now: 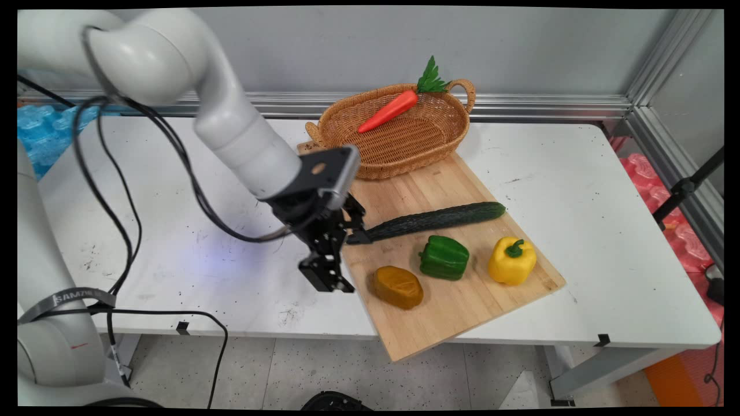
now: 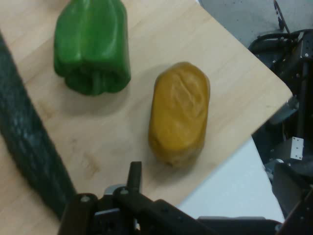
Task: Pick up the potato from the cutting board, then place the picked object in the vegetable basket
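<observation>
My gripper (image 1: pixel 357 263) hangs low over the left edge of a wooden cutting board (image 1: pixel 457 312), open with nothing between its fingers. One finger is by the left tip of a long dark green cucumber (image 1: pixel 435 220); the other is just left of a brown-orange potato-like piece (image 1: pixel 397 286). In the hand view the brown piece (image 2: pixel 179 113) lies right ahead on the board (image 2: pixel 161 39), the green bell pepper (image 2: pixel 92 46) is beyond it, and the cucumber (image 2: pixel 29 147) runs along the left. A green pepper (image 1: pixel 444 257) and a yellow pepper (image 1: pixel 511 260) sit further right.
A wicker basket (image 1: pixel 399 150) at the board's far end holds an orange carrot (image 1: pixel 388 111) with green leaves. The board's near corner juts over the table's front edge. Black cables hang from the arm at the left. A metal rail runs along the back wall.
</observation>
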Controlling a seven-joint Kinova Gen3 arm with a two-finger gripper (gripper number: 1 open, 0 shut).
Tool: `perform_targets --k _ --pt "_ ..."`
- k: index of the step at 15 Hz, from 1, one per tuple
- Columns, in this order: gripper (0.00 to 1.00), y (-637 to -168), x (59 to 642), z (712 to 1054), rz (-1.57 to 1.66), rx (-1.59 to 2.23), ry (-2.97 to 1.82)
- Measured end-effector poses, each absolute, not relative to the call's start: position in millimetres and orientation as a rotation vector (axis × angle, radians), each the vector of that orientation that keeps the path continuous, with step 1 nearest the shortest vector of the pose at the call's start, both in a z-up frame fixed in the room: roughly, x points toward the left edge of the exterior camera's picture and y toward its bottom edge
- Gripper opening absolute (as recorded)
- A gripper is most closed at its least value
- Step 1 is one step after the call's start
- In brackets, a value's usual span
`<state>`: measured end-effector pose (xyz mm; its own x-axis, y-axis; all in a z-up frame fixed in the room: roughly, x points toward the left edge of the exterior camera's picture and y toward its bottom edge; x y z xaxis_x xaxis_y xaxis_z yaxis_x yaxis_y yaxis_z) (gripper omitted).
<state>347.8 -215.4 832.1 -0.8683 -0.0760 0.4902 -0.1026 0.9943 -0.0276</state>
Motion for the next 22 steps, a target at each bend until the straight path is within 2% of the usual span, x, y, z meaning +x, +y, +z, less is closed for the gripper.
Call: perform_targets --k 13,14,22 --pt "1.00 -239.9 284.3 777.9 0.063 0.070 -2.669" --pt "0.00 -240.6 282.7 776.4 0.061 0.066 -2.671" --pt "0.00 -244.5 283.4 786.2 0.048 0.013 -2.679"
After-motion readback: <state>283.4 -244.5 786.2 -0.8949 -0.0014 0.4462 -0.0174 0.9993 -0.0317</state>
